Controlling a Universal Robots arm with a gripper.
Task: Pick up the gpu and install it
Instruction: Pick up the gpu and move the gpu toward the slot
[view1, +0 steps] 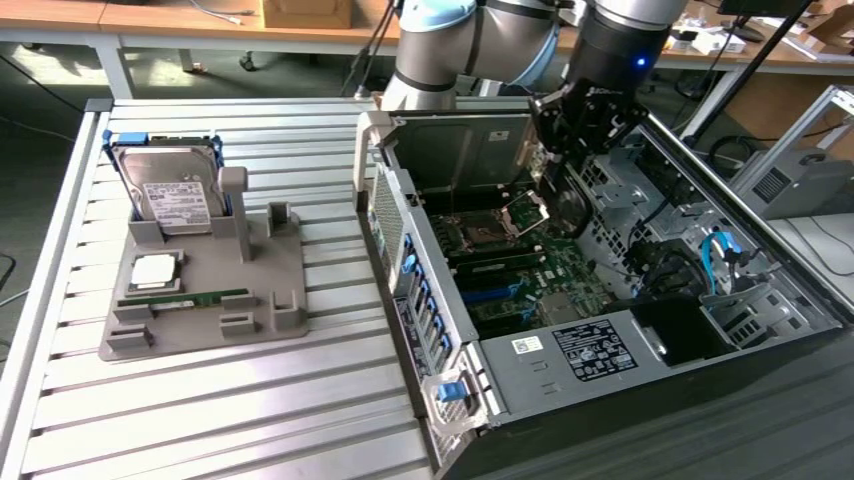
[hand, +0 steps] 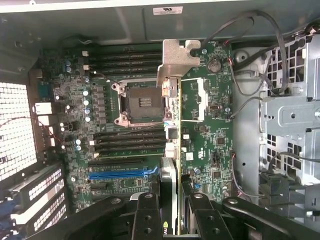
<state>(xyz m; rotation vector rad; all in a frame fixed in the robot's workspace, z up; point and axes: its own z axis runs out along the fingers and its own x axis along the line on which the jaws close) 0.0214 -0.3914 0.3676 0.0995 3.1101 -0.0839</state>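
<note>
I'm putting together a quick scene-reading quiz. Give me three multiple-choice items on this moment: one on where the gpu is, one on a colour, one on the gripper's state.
1. Where is the gpu?
A. On the grey holder beside the hard drive
B. Over the motherboard inside the open case
C. Flat on the slatted table

2. What colour is the long slot on the motherboard?
A. Red
B. Yellow
C. Blue

3. How is the gripper?
A. Open and empty
B. Shut on the gpu
C. Shut on the hard drive

Answers:
1 B: the card hangs edge-on above the board.
2 C: the slot is bright blue.
3 B: its fingers clamp the card from both sides.
</note>
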